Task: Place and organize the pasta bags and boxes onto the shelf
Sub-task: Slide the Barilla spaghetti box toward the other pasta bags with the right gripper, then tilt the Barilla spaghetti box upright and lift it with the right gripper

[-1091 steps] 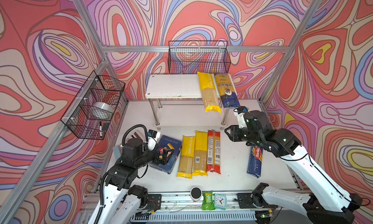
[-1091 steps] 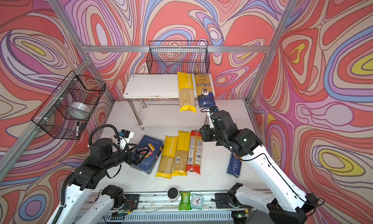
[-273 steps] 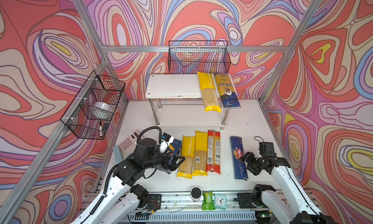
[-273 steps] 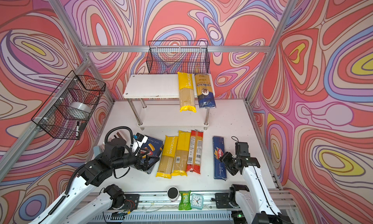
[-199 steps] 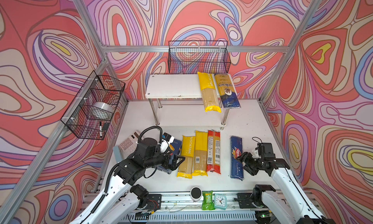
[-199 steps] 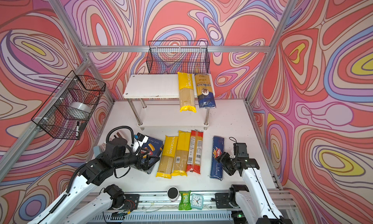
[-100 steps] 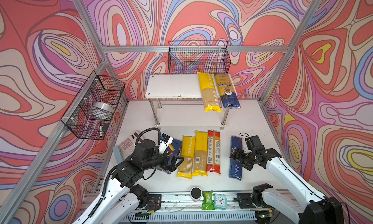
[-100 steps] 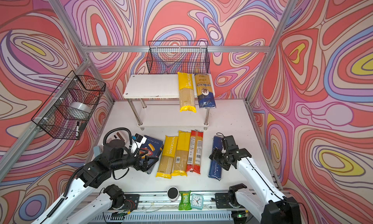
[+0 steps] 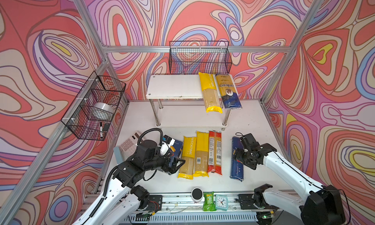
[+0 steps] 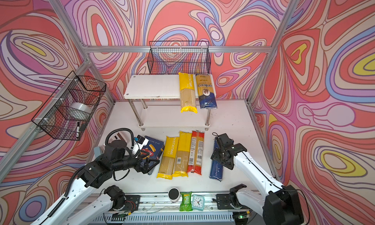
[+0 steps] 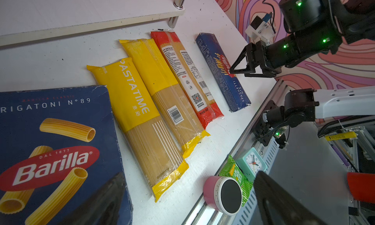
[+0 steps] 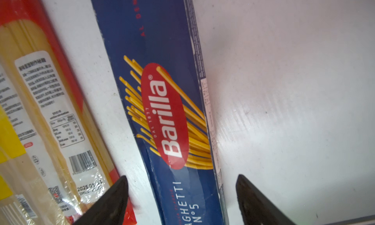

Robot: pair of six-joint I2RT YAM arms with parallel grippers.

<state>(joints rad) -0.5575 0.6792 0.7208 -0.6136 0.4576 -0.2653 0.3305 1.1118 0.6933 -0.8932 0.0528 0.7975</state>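
Back from the shelf (image 9: 174, 86), my right end effector (image 12: 181, 176) now straddles the spaghetti box (image 9: 236, 171) on the table (image 9: 253, 120) before that shelf, jaws wide to clear both long edges.

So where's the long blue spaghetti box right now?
In both top views the spaghetti box lies on the table, right of centre, just right of the red-ended bag, with the open right hand poised over its middle.
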